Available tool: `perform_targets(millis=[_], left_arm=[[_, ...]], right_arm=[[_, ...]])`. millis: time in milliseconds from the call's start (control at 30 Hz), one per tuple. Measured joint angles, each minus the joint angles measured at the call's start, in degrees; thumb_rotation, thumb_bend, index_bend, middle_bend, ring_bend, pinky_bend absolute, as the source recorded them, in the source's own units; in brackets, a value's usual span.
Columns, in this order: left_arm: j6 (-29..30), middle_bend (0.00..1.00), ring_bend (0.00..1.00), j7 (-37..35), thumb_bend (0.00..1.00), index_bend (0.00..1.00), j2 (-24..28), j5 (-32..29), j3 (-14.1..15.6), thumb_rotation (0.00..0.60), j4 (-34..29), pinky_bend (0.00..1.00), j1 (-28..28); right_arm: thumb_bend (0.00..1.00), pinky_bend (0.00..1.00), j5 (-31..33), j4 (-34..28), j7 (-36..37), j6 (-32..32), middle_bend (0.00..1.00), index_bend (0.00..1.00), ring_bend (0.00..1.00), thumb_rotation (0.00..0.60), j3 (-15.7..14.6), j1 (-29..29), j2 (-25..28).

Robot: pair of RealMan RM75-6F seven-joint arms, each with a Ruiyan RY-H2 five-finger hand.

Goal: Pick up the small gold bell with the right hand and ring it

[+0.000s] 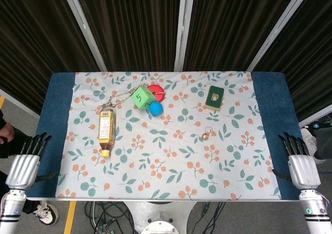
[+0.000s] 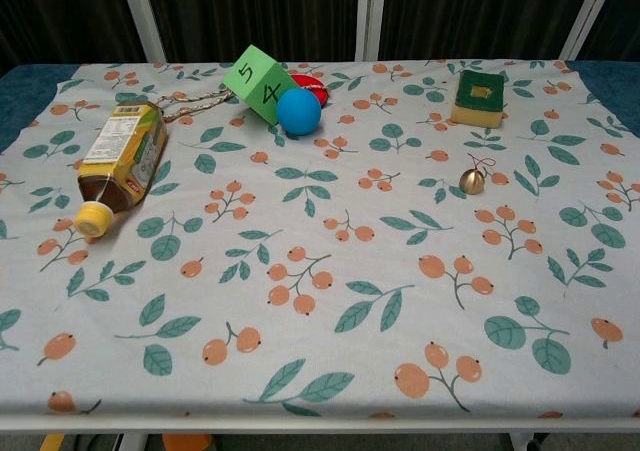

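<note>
The small gold bell (image 1: 205, 136) (image 2: 471, 180) stands on the floral cloth, right of the table's middle, with a thin red cord trailing behind it. My right hand (image 1: 298, 161) hangs at the table's right edge, well right of the bell, fingers straight and apart, holding nothing. My left hand (image 1: 27, 161) hangs at the left edge in the same way, fingers apart and empty. Neither hand shows in the chest view.
A tea bottle (image 1: 106, 128) (image 2: 120, 161) lies on its side at the left. A green numbered cube (image 1: 142, 97) (image 2: 258, 83), a blue ball (image 1: 155, 108) (image 2: 298, 111) and a red disc (image 1: 156, 92) cluster at the back. A green-and-tan block (image 1: 213, 97) (image 2: 478, 96) lies behind the bell.
</note>
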Motion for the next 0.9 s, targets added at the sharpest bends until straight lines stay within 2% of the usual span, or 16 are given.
perform_targets(millis=[300, 500, 733, 900], left_arm=[[-1.47, 0.00, 0.00, -0.23, 0.00, 0.00, 0.15, 0.02, 0.01, 0.600, -0.23, 0.01, -0.57], [-1.78, 0.00, 0.00, -0.20, 0.00, 0.00, 0.54, 0.44, 0.13, 0.600, -0.44, 0.01, -0.80], [-2.55, 0.00, 0.00, 0.12, 0.00, 0.00, 0.40, 0.69, 0.15, 0.600, -0.42, 0.01, -1.34], [-3.60, 0.00, 0.00, 0.31, 0.00, 0.00, 0.31, 0.45, 0.17, 0.600, -0.18, 0.01, -1.77]], right_arm=[[0.00, 0.00, -0.75, -1.31, -1.20, -2.36, 0.00, 0.00, 0.00, 0.600, 1.27, 1.91, -0.23], [0.00, 0.00, -3.48, -3.46, -3.82, -4.13, 0.00, 0.12, 0.00, 0.600, 2.26, 5.34, 0.83], [0.00, 0.00, -1.48, -8.40, -9.55, -14.90, 0.00, 0.13, 0.00, 0.600, 4.93, 12.31, 2.63], [0.00, 0.00, 1.29, -10.09, -16.31, -22.58, 0.00, 0.14, 0.00, 0.600, 7.03, 18.87, 1.55]])
